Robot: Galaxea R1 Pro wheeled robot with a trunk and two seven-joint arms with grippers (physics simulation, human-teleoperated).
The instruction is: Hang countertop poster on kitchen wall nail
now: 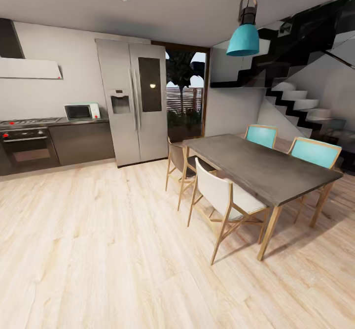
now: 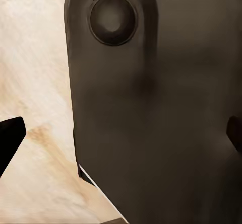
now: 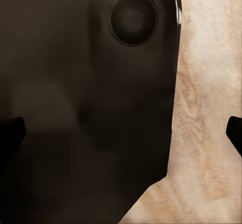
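Note:
The poster is out of view, and so is the kitchen countertop with the sink. In the left wrist view my left gripper (image 2: 121,138) is open, with only its dark fingertips (image 2: 10,139) showing at the picture's edges and nothing held. My right gripper (image 3: 121,133) is open too, its fingertips (image 3: 11,133) wide apart and empty. Both grippers point at a dark rounded part of my own body (image 2: 151,108), with pale wooden floor (image 3: 206,108) beyond.
A grey dining table (image 1: 261,164) with wooden legs and several chairs (image 1: 224,198) stands at the right. A steel fridge (image 1: 133,100) stands against the back wall. Left of it is a dark counter (image 1: 79,122) with a microwave (image 1: 81,111) and an oven (image 1: 27,147). Stairs (image 1: 301,105) rise at the far right. Open floor (image 1: 98,245) lies ahead.

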